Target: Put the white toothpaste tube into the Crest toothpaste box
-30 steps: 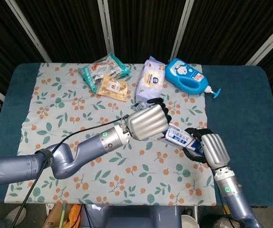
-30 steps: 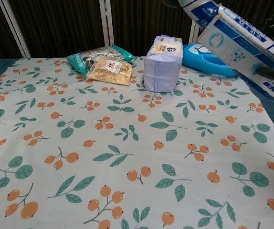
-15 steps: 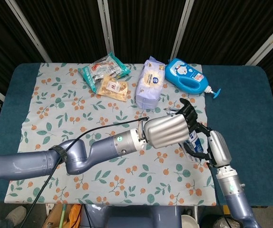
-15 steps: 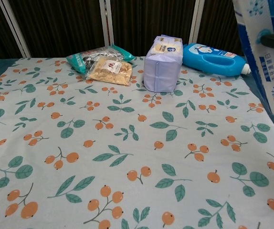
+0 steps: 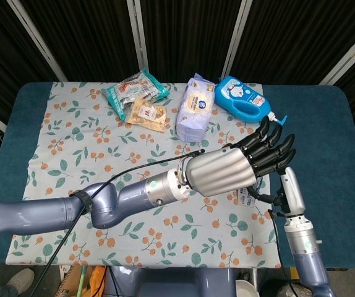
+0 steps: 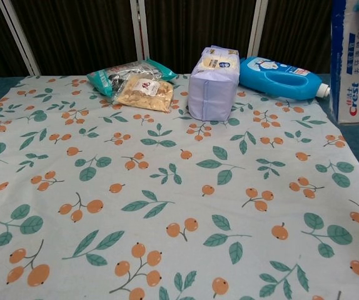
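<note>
I cannot see the white toothpaste tube; I judge it inside the Crest toothpaste box (image 6: 356, 59), which is held upright in the air above the cloth's right edge. My right hand (image 5: 287, 189) holds it up; its fingers' state is hidden. My left hand (image 5: 239, 166) hovers above, fingers extended, slightly apart, holding nothing.

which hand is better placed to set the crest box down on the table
Right. The right robot hand holds the Crest box upright in the air. The left robot hand is spread open above it, holding nothing.
</note>
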`<state>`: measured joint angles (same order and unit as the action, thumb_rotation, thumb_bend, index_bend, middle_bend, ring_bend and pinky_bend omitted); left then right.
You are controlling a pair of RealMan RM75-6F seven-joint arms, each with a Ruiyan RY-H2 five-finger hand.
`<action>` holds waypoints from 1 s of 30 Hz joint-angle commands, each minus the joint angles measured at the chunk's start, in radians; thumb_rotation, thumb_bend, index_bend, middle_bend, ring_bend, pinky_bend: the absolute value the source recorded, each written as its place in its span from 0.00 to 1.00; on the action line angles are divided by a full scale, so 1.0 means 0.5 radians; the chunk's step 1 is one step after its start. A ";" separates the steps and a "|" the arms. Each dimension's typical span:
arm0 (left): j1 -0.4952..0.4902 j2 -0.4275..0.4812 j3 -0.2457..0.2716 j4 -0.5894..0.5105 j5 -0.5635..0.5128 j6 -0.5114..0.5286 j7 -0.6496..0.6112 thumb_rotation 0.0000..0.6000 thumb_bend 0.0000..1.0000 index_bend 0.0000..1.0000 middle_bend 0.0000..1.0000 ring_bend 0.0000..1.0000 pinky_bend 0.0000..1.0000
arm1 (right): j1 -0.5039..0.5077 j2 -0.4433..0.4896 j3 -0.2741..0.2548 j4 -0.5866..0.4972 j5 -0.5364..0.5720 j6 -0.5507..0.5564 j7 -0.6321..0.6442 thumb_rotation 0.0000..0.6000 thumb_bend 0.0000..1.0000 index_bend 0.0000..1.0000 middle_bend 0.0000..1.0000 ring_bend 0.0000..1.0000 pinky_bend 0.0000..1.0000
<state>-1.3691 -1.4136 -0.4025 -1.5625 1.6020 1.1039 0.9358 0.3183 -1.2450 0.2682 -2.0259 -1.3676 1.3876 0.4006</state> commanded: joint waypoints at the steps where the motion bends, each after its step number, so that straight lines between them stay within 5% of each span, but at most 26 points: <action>1: 0.140 0.100 0.047 -0.118 0.055 0.138 -0.067 1.00 0.13 0.10 0.10 0.17 0.21 | -0.008 -0.001 0.022 0.014 0.025 0.014 0.026 1.00 0.32 0.37 0.47 0.44 0.38; 7: 0.490 0.353 0.228 -0.319 0.175 0.408 -0.159 1.00 0.14 0.10 0.10 0.17 0.21 | -0.010 0.030 0.035 0.022 0.091 -0.014 -0.014 1.00 0.32 0.37 0.47 0.44 0.38; 16: 1.193 0.641 0.727 -0.390 0.270 0.842 -0.463 1.00 0.14 0.10 0.11 0.17 0.21 | 0.040 0.056 -0.117 0.067 0.168 -0.193 -0.473 1.00 0.32 0.37 0.47 0.44 0.38; 21: 1.550 0.582 0.935 -0.185 0.305 1.118 -0.732 1.00 0.13 0.10 0.11 0.17 0.21 | 0.050 -0.027 -0.227 0.104 0.186 -0.225 -0.779 1.00 0.32 0.37 0.47 0.44 0.38; 30: 1.984 0.391 1.067 0.211 0.250 1.395 -1.208 1.00 0.13 0.10 0.11 0.17 0.21 | 0.066 -0.246 -0.336 0.241 0.238 -0.237 -1.141 1.00 0.32 0.37 0.47 0.44 0.38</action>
<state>-0.4209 -1.1893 0.1077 -1.5096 1.7346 1.7652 0.3769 0.3462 -1.3385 0.1226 -1.9370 -1.2554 1.2741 -0.1138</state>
